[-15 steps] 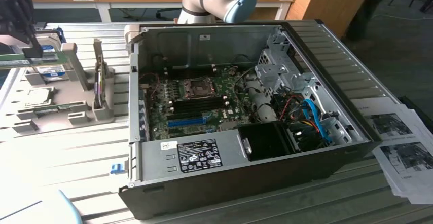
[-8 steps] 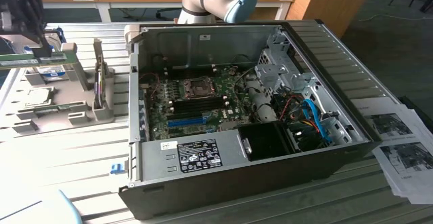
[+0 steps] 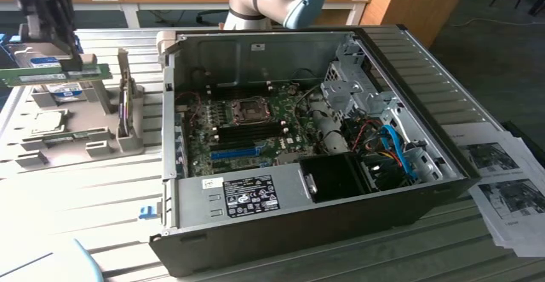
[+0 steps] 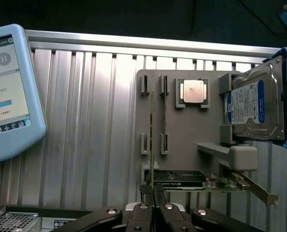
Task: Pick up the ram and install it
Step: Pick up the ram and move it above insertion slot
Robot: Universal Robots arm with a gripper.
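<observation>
Fingers (image 4: 159, 194) of the gripper (image 4: 153, 191) are clenched tight on the ram (image 4: 152, 140), a thin green stick held edge-up between their tips. Well apart from them, to one side, stands the open computer case (image 3: 281, 231), its circuit board (image 3: 247, 135) showing, and below them lies the grey tray (image 4: 191, 125), which the ram hangs clear of. On that tray, beyond the fingertips, sit the hard drive (image 4: 252, 104), a dark card (image 4: 182, 180) nearest the tips, and a small square chip (image 4: 191, 91) farther out

The ram (image 4: 152, 140) in the jaws is a smooth green board; past them, the ribbed table (image 4: 85, 125) is shiny metal
</observation>
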